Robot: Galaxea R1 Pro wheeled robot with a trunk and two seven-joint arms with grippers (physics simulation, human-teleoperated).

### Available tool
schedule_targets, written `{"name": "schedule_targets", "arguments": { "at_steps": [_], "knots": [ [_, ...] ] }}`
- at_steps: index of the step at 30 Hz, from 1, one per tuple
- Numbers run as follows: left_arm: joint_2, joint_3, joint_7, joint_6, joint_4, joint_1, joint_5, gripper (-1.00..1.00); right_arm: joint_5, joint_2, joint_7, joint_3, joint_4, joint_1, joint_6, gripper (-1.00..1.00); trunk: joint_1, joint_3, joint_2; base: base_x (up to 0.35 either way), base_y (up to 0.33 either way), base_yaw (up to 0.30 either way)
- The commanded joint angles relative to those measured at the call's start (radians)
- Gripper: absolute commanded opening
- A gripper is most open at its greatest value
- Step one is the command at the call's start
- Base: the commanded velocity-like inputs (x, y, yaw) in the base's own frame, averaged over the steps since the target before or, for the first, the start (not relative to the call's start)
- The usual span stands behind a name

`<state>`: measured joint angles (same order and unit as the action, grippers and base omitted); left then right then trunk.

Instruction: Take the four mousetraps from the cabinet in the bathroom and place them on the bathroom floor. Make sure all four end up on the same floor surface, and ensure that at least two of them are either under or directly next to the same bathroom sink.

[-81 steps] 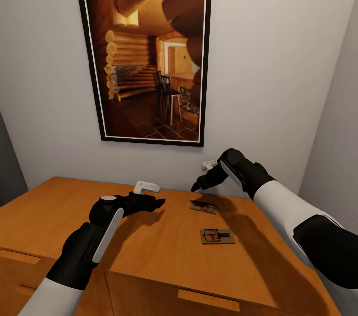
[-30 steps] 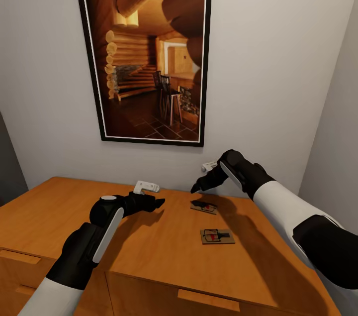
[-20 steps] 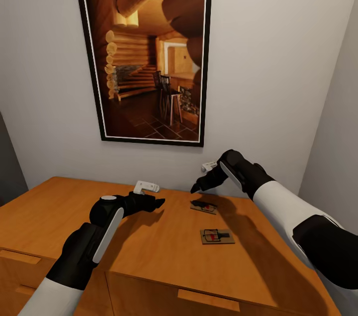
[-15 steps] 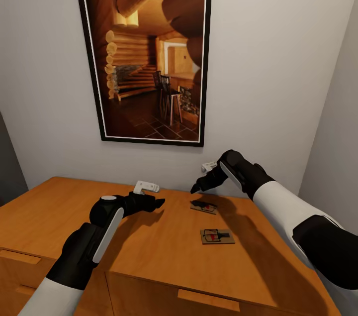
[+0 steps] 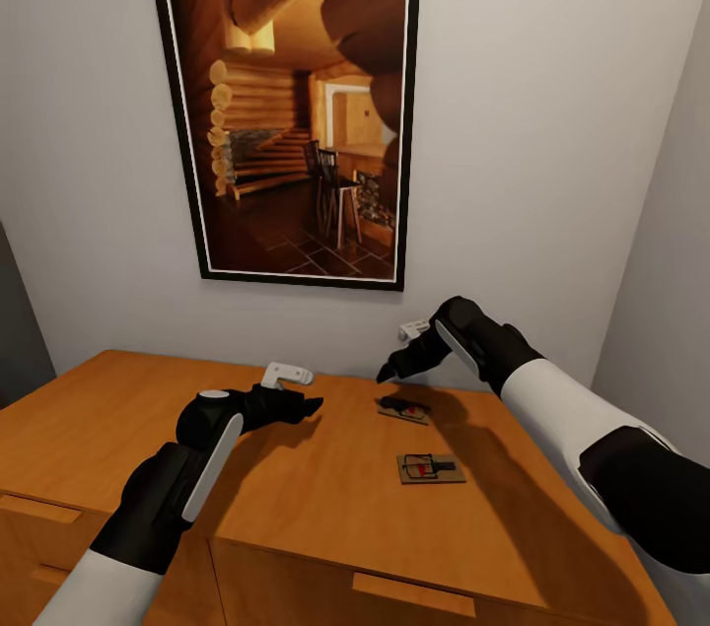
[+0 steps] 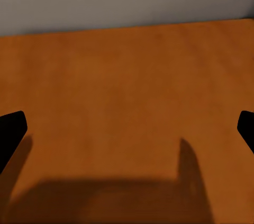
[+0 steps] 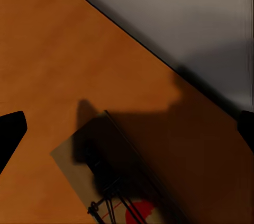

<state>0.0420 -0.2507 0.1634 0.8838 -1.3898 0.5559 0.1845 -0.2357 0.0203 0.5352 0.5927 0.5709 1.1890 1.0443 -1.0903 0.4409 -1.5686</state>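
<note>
The left gripper (image 5: 306,403) hovers low over the bare orange-brown top of the cabinet (image 5: 148,429), its fingers (image 6: 10,131) spread wide and empty. On the wall behind hangs a framed picture (image 5: 296,94) of a log-cabin room. The right gripper (image 5: 390,372) hangs just above the farther mousetrap (image 5: 404,409), fingers apart, holding nothing. The nearer mousetrap (image 5: 431,468) lies flat on the cabinet top, toward its right front, close to the first.

Surface: cabinet (image 5: 296,498), orange-brown wooden top, set against the wall.
On it: two mousetraps, far mousetrap (image 5: 404,409) and near mousetrap (image 5: 430,468), apart, right of centre.
</note>
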Motion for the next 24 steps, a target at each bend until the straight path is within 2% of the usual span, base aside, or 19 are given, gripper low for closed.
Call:
{"name": "schedule_targets", "arguments": {
  "at_steps": [1, 14, 24],
  "knots": [
    [0.001, -0.001, -0.001, 0.004, 0.0, 0.001, 0.003, 1.0, -0.009, 0.002, -0.003, 0.006, 0.002, 0.001, 0.003, 1.0, 0.0, 0.001, -0.001, 0.0, 0.0, 0.0],
    [0.001, -0.001, -0.001, 0.004, 0.004, 0.001, 0.001, 1.0, -0.009, 0.006, -0.003, 0.004, 0.004, 0.001, 0.003, 1.0, 0.0, 0.001, -0.001, 0.0, 0.003, 0.0],
    [0.001, -0.001, 0.0, 0.004, 0.004, 0.001, 0.001, 1.0, -0.008, 0.006, -0.003, 0.004, 0.004, 0.001, 0.003, 1.0, 0.0, 0.001, -0.001, 0.027, 0.184, 0.0]
  ]
}}
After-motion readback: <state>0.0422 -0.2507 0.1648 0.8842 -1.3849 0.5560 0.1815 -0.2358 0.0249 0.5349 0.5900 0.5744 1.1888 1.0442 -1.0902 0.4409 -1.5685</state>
